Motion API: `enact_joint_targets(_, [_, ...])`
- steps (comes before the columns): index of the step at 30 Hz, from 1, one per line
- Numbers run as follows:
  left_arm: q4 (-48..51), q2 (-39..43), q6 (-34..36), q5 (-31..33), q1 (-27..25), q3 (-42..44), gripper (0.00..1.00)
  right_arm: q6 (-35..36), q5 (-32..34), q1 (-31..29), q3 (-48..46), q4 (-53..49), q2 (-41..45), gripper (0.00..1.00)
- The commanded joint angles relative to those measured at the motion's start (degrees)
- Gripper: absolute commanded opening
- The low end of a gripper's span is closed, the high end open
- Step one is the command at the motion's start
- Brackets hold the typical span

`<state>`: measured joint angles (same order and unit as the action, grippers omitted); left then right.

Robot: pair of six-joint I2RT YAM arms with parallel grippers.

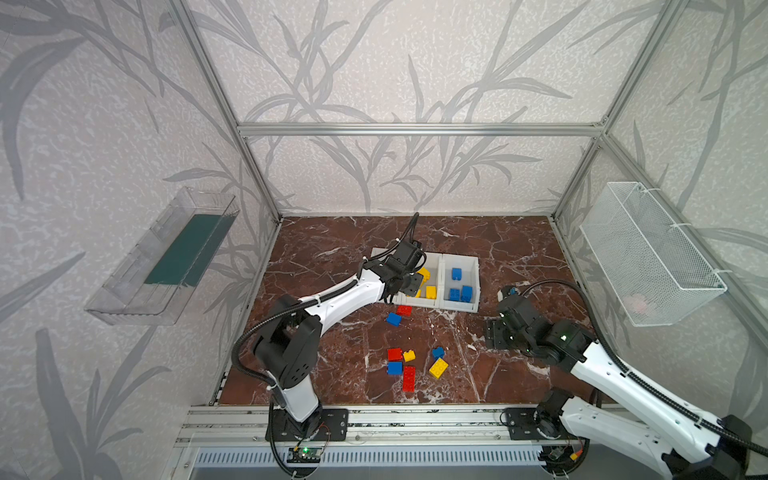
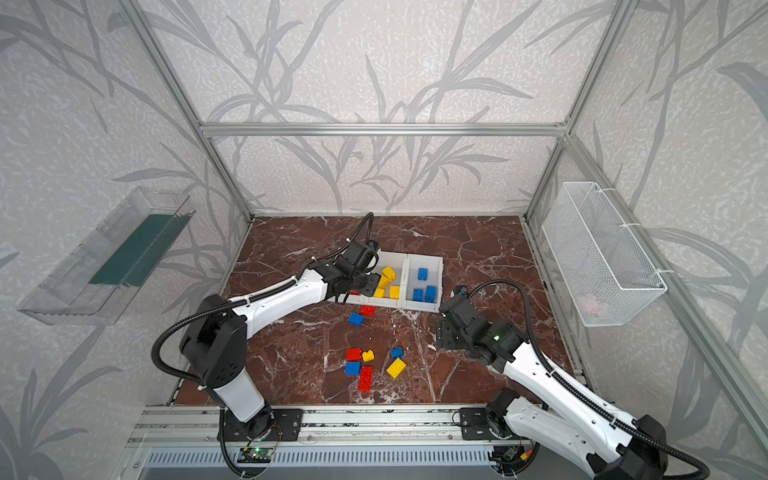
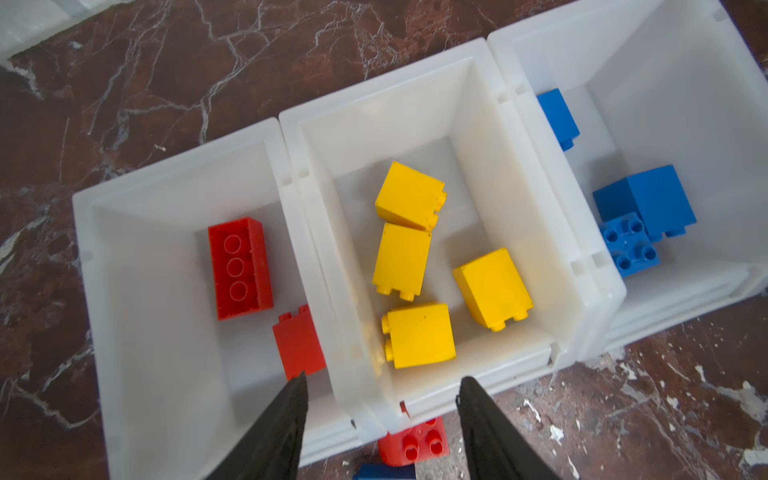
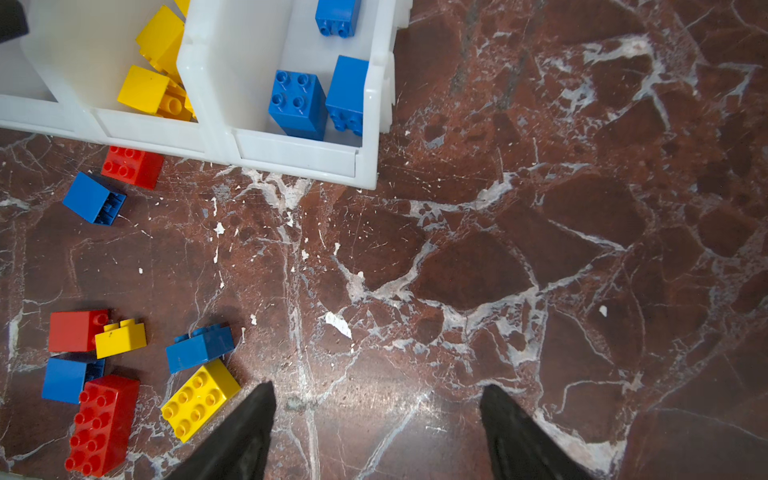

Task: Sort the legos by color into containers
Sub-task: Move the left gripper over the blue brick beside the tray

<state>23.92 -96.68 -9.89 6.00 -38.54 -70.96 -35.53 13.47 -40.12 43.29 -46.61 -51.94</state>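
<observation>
The legos (image 1: pixel 438 368) look roughly half sorted. Nine lie in the containers (image 1: pixel 442 274): two red bricks (image 3: pixel 240 268) in the red bin (image 3: pixel 145 249), four yellow bricks (image 3: pixel 409 195) in the yellow bin (image 3: pixel 478 145) and three blue bricks (image 3: pixel 648 199) in the blue bin (image 3: pixel 665 83), with no colour mixed in that I can see. Eight remain loose on the surface (image 4: pixel 540 249). A red square brick (image 4: pixel 133 166) sits just beside the bins' low fronts with a blue brick (image 4: pixel 93 198) next to it. Nearer the robot is a cluster (image 4: pixel 199 347) of two red, two blue and two yellow pieces, some touching. The left hand (image 3: pixel 382 378) hovers over the front edge where the red and yellow bins meet, jaws moderately apart with nothing between them. The right hand (image 4: pixel 377 385) hangs over bare surface beside the cluster, jaws wide and empty.
</observation>
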Motion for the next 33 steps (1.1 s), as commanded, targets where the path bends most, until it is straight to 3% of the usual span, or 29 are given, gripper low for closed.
enact_joint_targets(1, [-0.5,4.8,-3.9,-2.0,0.3,5.7,0.61,0.2,-0.7,0.2,-0.2,0.1,-0.7,0.78])
enact_joint_targets(14, [-4.5,18.2,-13.0,-5.8,0.2,24.9,0.61,1.2,-5.3,0.2,-0.4,5.0,-5.2,0.78])
enact_joint_targets(33, [-6.8,5.8,-8.6,-5.5,0.0,21.4,0.64,0.4,-4.9,0.2,-1.6,5.0,-4.7,0.78])
